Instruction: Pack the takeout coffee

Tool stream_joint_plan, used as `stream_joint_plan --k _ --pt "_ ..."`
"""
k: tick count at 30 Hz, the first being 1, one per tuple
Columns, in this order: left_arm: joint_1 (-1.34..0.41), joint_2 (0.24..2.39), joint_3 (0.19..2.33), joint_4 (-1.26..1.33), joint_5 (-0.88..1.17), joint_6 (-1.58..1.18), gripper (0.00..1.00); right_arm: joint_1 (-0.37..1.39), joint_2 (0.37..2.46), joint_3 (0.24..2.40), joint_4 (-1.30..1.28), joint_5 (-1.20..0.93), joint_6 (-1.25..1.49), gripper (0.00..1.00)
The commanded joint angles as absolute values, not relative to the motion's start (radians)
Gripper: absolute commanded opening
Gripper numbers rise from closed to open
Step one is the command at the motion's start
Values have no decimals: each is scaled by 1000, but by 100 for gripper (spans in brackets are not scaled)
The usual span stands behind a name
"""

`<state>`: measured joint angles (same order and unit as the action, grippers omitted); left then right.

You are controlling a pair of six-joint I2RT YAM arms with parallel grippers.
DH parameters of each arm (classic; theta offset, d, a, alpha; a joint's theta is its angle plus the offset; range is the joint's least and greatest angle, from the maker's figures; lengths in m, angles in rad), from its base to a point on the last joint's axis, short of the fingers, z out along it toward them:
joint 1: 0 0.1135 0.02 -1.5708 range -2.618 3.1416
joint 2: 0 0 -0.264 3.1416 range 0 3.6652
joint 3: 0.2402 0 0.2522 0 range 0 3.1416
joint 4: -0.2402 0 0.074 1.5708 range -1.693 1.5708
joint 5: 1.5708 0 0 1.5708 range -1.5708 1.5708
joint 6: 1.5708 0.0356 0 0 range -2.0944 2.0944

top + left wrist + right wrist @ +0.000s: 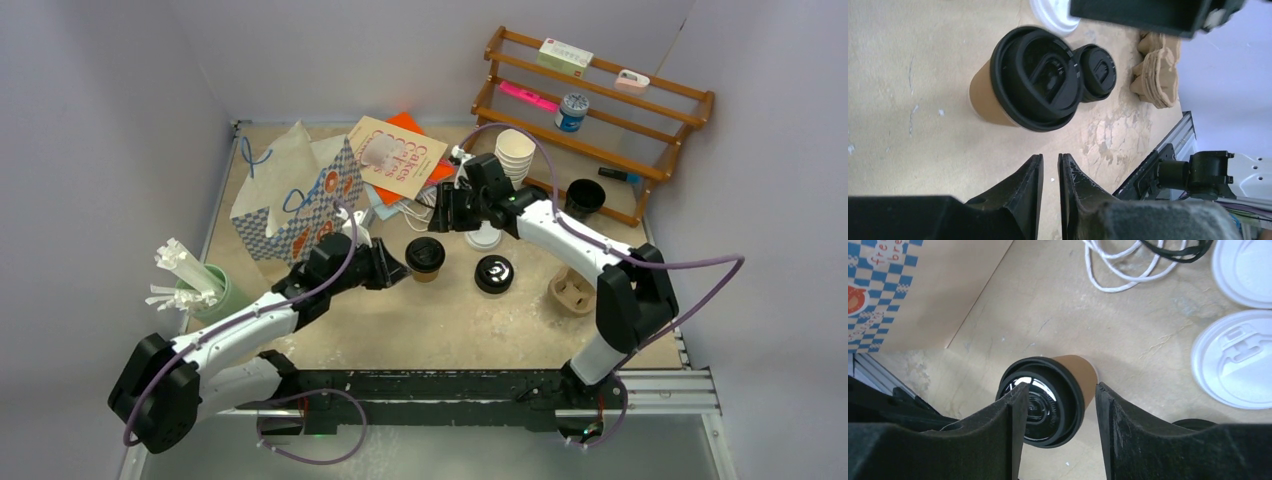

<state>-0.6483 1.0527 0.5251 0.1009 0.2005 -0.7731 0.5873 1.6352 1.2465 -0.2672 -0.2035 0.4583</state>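
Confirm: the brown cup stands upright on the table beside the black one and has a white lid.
Wrong: the lid is black, not white, as the left wrist view shows. The brown cup does stand upright on the table beside the black one.

Lighting: bright, diffuse, from overhead; soft shadows on bench (pixel 420 335). Glare: white glint on black lid (pixel 1022 382), right wrist view. Focus: left end effector (pixel 1049 159) housing blurred at 5 o'clock.

The top external camera looks steeply down from high on the near side over the whole table (pixel 400 335). Each wrist camera sits close above it, looking past the left gripper (pixel 1050 159) or the right gripper (pixel 1060 387); all three views share the brown black-lidded cup (pixel 425 258).
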Motion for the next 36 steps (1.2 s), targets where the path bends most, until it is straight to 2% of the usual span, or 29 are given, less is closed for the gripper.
stream_joint_plan --k 1,14,30,36 --pt "-646 1074 461 258 186 -876 23 565 1635 1271 -238 -251 441 54" --pt "-638 1096 400 353 153 -947 37 546 1693 1258 -225 -272 429 47" --pt "-609 1238 402 532 191 -1006 39 544 1695 1207 -232 -272 400 46" --pt "-587 1264 408 551 210 -999 34 543 1668 1181 -242 -287 386 46"
